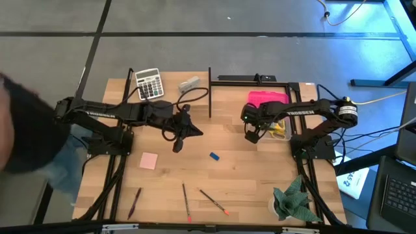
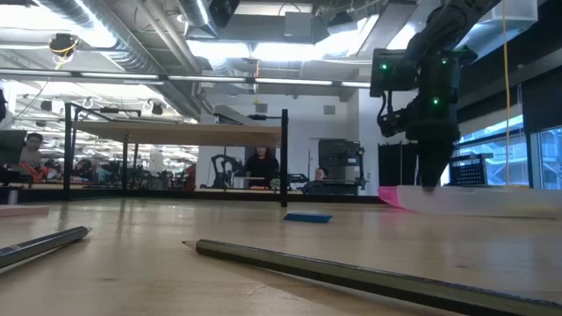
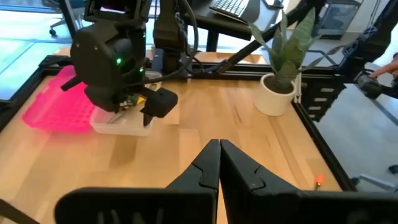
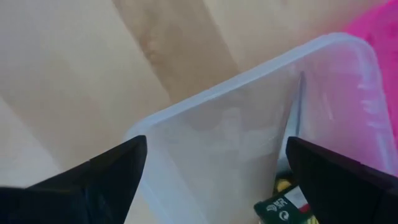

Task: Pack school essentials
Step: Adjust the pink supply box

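My left gripper (image 1: 177,144) is shut and hovers over bare wood mid-table; its joined fingers (image 3: 219,163) touch nothing. My right gripper (image 1: 251,134) is open and points down at the near-left corner of a clear plastic box (image 4: 236,124), one finger on either side of that corner. Inside the box lie the scissors (image 4: 297,112) and the crayon box (image 4: 286,205). The box's pink lid (image 1: 266,99) lies on its far side. On the table lie a pink note pad (image 1: 149,160), a blue eraser (image 1: 214,156), two pencils and a pen (image 1: 186,201).
A calculator (image 1: 148,83) and a grey stapler (image 1: 188,83) sit near the far edge. A black upright post (image 1: 209,91) stands at the far middle. A potted plant (image 1: 292,198) occupies the near right corner. Bare wood lies between the eraser and the box.
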Motion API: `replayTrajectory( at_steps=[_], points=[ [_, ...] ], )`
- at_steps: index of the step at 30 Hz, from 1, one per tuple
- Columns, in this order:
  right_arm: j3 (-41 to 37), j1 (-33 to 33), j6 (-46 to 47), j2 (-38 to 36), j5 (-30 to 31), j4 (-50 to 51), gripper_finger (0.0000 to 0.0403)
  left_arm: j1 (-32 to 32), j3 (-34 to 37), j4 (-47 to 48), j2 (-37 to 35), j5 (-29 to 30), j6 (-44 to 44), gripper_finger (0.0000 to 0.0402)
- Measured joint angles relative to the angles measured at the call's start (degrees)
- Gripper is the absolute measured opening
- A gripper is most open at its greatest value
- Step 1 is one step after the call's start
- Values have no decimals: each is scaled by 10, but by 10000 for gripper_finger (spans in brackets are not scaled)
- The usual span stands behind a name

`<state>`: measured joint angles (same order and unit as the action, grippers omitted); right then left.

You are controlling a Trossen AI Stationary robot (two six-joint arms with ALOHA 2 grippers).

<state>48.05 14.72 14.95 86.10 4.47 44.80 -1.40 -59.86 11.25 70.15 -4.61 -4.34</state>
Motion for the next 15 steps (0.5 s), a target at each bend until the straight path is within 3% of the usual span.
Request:
replayTrajectory(
  at_steps=[15],
  points=[
    [0,-66,69,10,-26,-27,385,-28,0,3,0,10,-1,0]
  ],
)
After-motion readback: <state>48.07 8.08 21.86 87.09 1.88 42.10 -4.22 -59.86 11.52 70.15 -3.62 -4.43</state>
